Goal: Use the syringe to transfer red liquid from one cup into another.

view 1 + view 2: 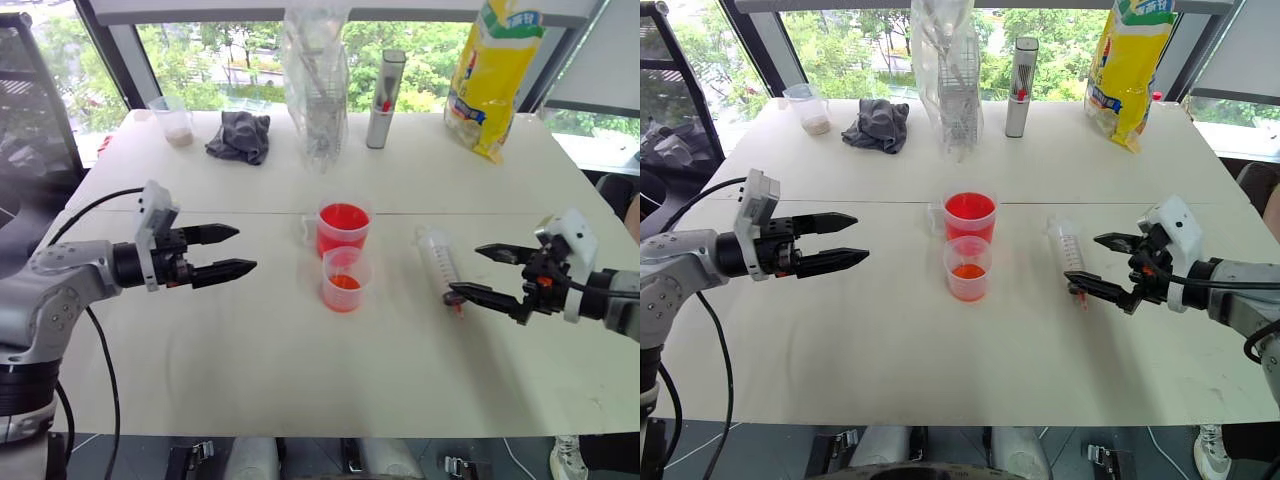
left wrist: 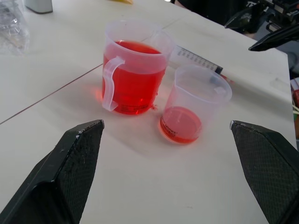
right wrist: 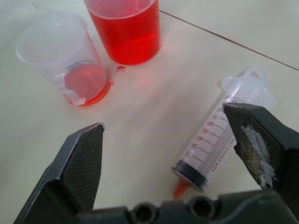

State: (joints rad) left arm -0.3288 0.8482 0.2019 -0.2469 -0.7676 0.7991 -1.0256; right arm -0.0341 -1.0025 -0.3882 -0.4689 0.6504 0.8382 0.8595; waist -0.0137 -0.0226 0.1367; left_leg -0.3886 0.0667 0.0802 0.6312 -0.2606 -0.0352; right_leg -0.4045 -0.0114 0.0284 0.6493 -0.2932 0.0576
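1. Spread wide and empty: left claw (image 1: 232, 252), right claw (image 1: 490, 272).
2. Lying flat on worktop (image 1: 250, 350) beside right claw, ready for pickup: syringe (image 1: 438, 258).
3. Standing close together mid-worktop for short transfer: larger cup (image 1: 342, 228), smaller cup (image 1: 345, 280).

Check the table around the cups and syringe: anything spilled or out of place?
Yes, a little. A few red droplets lie on the table beside the larger cup. The syringe lies flat on its side, tip stained red. Both cups stand upright, the smaller cup holding a shallow red layer.
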